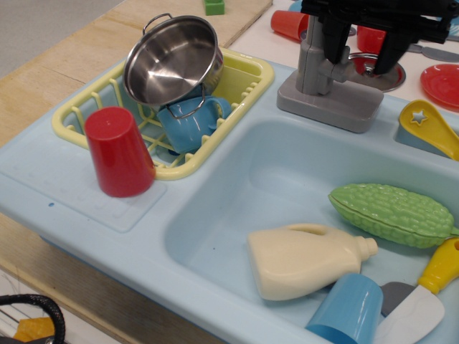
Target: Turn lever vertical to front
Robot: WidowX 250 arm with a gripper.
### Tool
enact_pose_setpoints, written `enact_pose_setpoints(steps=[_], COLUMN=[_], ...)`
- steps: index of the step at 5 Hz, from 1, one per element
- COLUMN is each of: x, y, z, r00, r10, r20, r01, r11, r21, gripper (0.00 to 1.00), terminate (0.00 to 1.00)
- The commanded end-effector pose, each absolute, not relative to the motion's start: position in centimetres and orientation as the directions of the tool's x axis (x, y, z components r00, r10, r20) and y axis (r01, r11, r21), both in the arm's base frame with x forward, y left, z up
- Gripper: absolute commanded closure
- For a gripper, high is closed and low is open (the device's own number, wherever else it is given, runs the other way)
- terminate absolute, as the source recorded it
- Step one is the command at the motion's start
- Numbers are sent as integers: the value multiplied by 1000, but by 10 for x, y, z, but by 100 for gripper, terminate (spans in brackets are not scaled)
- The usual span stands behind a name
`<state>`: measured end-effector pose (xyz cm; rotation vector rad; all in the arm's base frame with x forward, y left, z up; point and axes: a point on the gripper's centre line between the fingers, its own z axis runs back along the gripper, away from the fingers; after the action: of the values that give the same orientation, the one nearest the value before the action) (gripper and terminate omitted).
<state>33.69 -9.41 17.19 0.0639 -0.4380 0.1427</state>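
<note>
The grey toy faucet stands behind the sink on its flat rectangular base (326, 104), with its thick upright column (310, 57) at the left. The thin grey lever sits just right of the column and is mostly hidden behind my left finger (336, 39). My black gripper (361, 61) hangs from the top edge, above the faucet. Its jaws are apart, one by the lever's spot and the other (387, 50) to the right. I see nothing held.
The light blue sink (215, 236) holds a green gourd (393, 213), a cream bottle (305, 259) and a blue cup (348, 312). A yellow star scoop (427, 127) lies at the right. A yellow rack (247, 79) holds a steel pot (172, 61). A red cup (118, 152) stands at the left.
</note>
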Motion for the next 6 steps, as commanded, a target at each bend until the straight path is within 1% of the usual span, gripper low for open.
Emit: enact_pose_setpoints(steps=[1,2,3,5,6], x=[342,334,321,296,291], y=[-95,-94,-92,-81,-78], z=[184,184,181,165,156], r00=[879,871,873,870,873], r10=[154,175,225,325,360], r20=[450,459,433,370,328], r01=[-171,-193,-242,-326,-353], r11=[985,981,970,943,932], r21=[-5,-8,-17,-61,-84], gripper=[100,100,100,100,100], terminate=[0,0,0,0,0])
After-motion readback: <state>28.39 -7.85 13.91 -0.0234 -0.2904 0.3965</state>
